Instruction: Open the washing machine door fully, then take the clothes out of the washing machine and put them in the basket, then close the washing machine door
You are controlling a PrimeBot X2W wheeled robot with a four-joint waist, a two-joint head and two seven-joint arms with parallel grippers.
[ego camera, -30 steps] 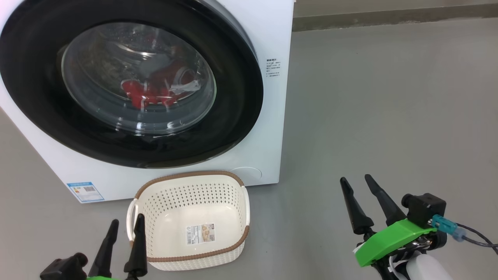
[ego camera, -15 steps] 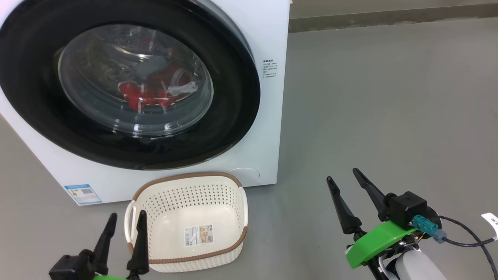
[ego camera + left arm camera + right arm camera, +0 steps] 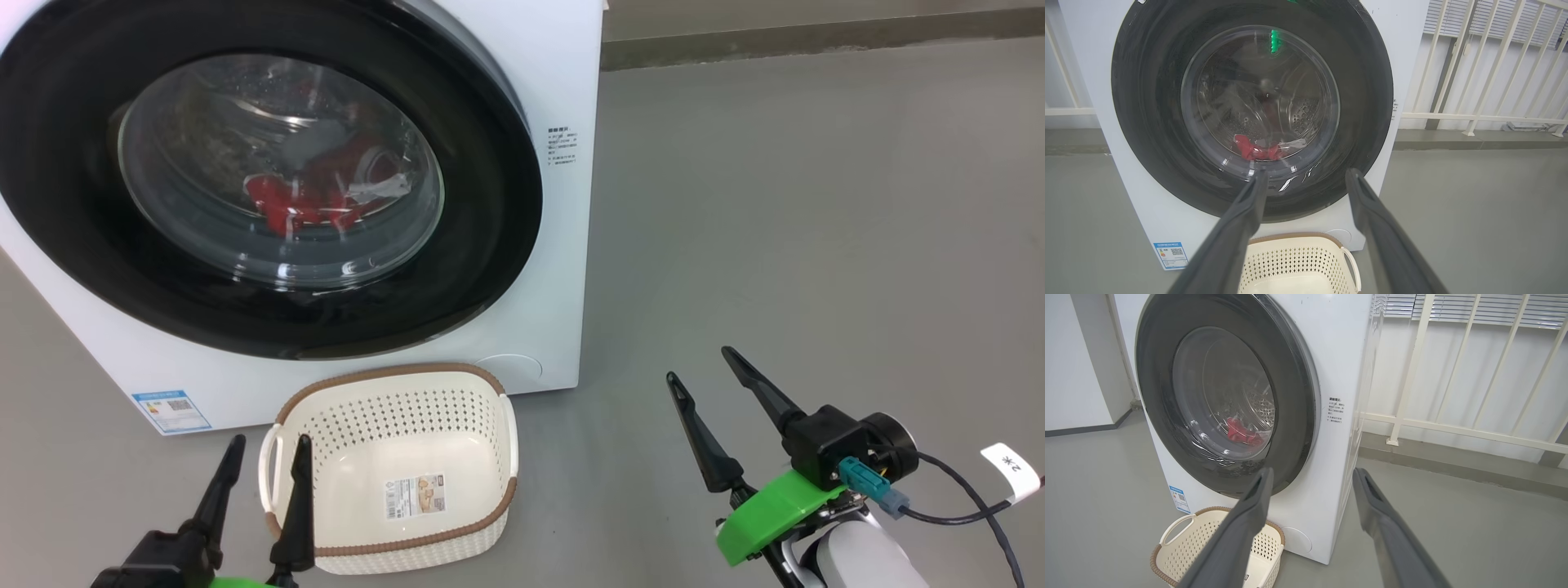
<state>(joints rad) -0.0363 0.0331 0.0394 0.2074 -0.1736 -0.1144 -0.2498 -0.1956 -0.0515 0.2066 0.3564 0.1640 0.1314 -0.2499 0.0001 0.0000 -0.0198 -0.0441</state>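
The white washing machine (image 3: 563,73) (image 3: 1339,355) stands ahead with its round black-rimmed door (image 3: 482,188) (image 3: 1367,85) (image 3: 1298,400) shut against its front. Red clothes (image 3: 286,204) (image 3: 1253,151) (image 3: 1239,433) show through the glass inside the drum. The cream basket (image 3: 392,392) (image 3: 1294,257) (image 3: 1204,535) sits on the floor before the machine, holding nothing but its label. My left gripper (image 3: 265,441) (image 3: 1306,173) hovers open at the basket's left side. My right gripper (image 3: 698,363) (image 3: 1312,473) hangs open over bare floor, right of the machine.
Grey floor (image 3: 816,204) stretches to the right of the machine. A white railing (image 3: 1453,424) and a wall with a kerb (image 3: 816,37) stand behind. A blue sticker (image 3: 170,410) marks the machine's lower front. A cable with a paper tag (image 3: 1012,467) trails from my right wrist.
My right gripper has shifted left and a little up, toward the machine, turning at the wrist. The head view has drifted slightly; the left gripper stays beside the basket.
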